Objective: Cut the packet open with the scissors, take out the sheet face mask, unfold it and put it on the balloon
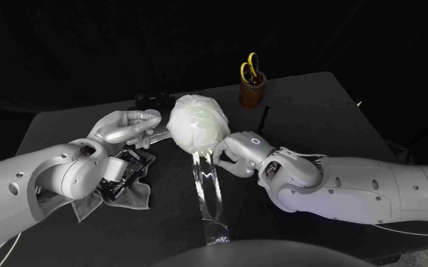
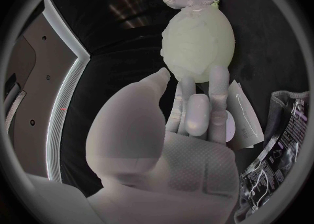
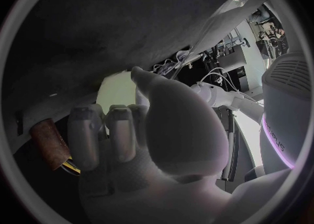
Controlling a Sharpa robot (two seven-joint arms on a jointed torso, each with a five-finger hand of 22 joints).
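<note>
Head view: balloon [image 1: 201, 142] on a clear stand [image 1: 207, 186] mid-desk [image 1: 321, 112], wrinkled, wet-looking sheet mask [image 1: 192, 115] apparently draped on it; right hand [image 1: 239, 152] at its 5 o'clock, left hand [image 1: 125, 126] at 9, crinkly packet [image 1: 125, 169] at 8, scissors [image 1: 252, 69] at 1. Left wrist view: left fingers [image 2: 196, 111] straight, side by side, tips just short of the mask, holding nothing, so stroke creases flat gently, as the balloon looks smooth and springy. Right wrist view: right fingers [image 3: 111, 135] curled, just beside the balloon's neck by my judgement; hold it steady.

Matte black table [image 1: 339, 112] spread beneath the left hand [image 1: 129, 126] and right hand [image 1: 239, 151], its far edge beyond them, black backdrop [image 1: 133, 20] rising behind, dim light, deep shadow past the table's corners
</note>
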